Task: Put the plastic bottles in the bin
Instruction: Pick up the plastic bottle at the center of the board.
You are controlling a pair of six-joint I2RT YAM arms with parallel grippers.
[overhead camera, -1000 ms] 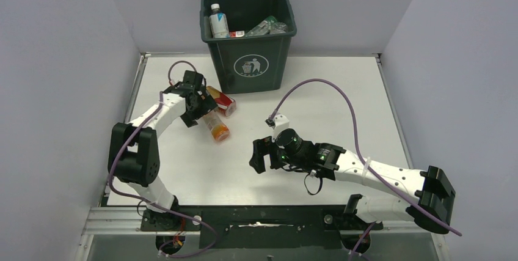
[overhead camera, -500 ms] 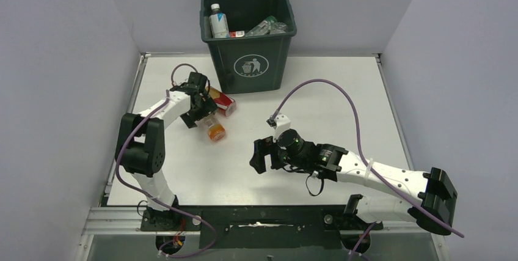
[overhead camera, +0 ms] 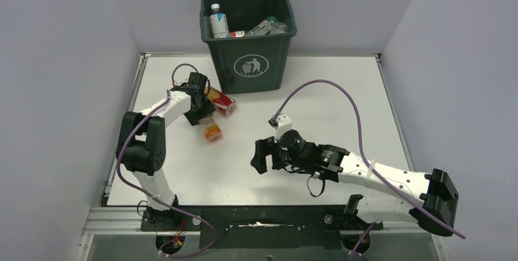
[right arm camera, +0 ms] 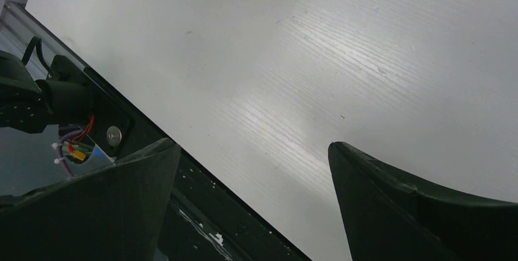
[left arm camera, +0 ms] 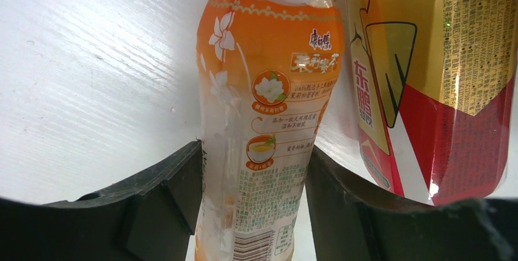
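Observation:
An orange-labelled plastic bottle [overhead camera: 212,129] [left arm camera: 269,108] lies on the white table left of centre. My left gripper [overhead camera: 203,116] [left arm camera: 253,157] is shut on its body, a finger pressed to each side. A red-and-gold-labelled bottle [overhead camera: 222,101] [left arm camera: 440,84] lies right beside it, toward the bin. The dark green bin [overhead camera: 250,65] stands at the back with several bottles [overhead camera: 218,21] inside. Well above the bare table near the middle, my right gripper [overhead camera: 259,155] [right arm camera: 253,151] is open and holds nothing.
Grey walls close in the table on the left, right and back. A black rail [overhead camera: 262,218] runs along the near edge, and the right wrist view shows the left arm's base [right arm camera: 36,96] there. A purple cable [overhead camera: 342,93] arches above the right arm.
The left gripper's jaws have closed onto the orange-labelled bottle, which has shifted slightly left. The right arm has barely moved.

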